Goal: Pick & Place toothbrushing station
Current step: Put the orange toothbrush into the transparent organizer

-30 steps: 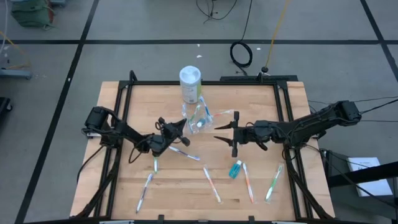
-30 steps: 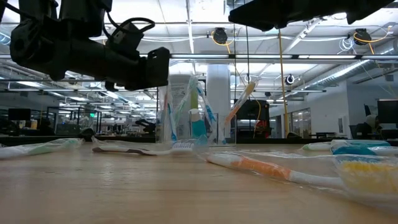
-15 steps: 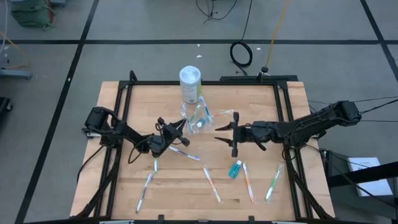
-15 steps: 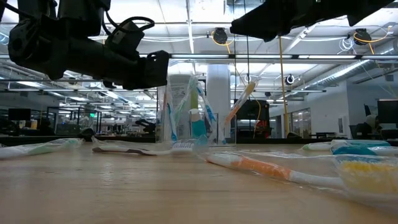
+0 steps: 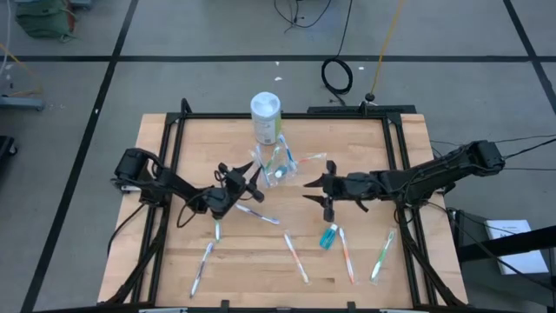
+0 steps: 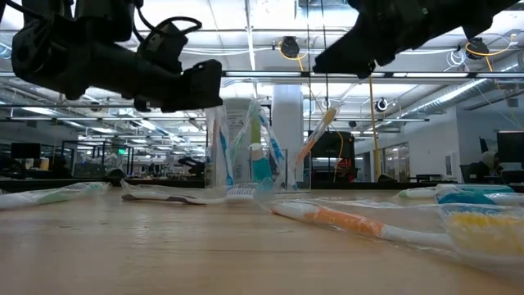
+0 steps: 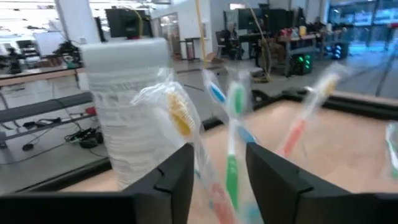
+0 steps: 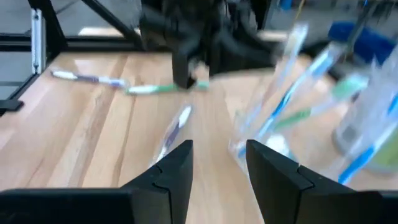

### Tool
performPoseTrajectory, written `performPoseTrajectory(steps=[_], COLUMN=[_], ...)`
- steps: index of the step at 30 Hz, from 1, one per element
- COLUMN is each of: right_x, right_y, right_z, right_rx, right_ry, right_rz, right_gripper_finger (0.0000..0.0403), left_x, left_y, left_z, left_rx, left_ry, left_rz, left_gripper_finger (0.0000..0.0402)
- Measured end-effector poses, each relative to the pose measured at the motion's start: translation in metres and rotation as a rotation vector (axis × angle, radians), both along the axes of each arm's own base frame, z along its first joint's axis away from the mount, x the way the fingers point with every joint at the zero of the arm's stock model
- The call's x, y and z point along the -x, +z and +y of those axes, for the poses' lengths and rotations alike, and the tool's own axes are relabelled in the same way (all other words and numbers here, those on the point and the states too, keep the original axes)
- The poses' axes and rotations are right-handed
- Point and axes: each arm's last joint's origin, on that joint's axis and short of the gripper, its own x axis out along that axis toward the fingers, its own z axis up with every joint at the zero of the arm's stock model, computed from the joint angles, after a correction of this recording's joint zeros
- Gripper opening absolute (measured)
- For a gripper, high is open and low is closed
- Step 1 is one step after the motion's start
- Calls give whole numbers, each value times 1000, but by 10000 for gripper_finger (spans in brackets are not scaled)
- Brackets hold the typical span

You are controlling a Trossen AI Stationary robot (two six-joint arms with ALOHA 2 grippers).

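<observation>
A small clear cup [image 5: 278, 167] stands upright on the wooden table, holding several wrapped toothbrushes that lean on its rim. My left gripper [image 5: 252, 183] hovers level just left of the cup and is open. In its wrist view a green brush [image 7: 234, 106] in the cup shows in the gap between the fingers, and I cannot tell whether it touches them. My right gripper [image 5: 314, 187] hangs open just right of the cup, tipped a little downward, nothing between its fingers [image 8: 174, 168]. More toothbrushes [image 5: 295, 256] and a teal toothpaste tube [image 5: 328, 236] lie flat on the table nearer the front.
A white canister with a green label [image 5: 266, 117] stands right behind the cup. Loose brushes lie at the front left [image 5: 201, 268], beside the left gripper [image 5: 259, 215] and at the front right [image 5: 382, 254]. A black frame [image 5: 174, 130] borders the table.
My left gripper has opened its fingers while staying in place beside the cup. My right gripper has tipped its fingers downward and sunk a little. The cup and brushes have kept still.
</observation>
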Motion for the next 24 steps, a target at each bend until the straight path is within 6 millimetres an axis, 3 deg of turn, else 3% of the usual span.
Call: performPoseTrajectory(steps=[11, 17, 24], right_x=[11, 16, 27], right_y=[-23, -28, -28], right_z=[-3, -7, -9], right_rx=[-98, -140, -157], right_ry=[-84, -216, -241], right_rz=[243, 291, 354], right_gripper_finger=[139, 139, 139], left_x=[9, 6, 3], left_y=[31, 18, -3], left_z=[-9, -8, 4], left_rx=[-47, -4, 152], left_ry=[-37, -77, -178], left_rz=[-23, 24, 86], left_gripper_finger=[155, 153, 154])
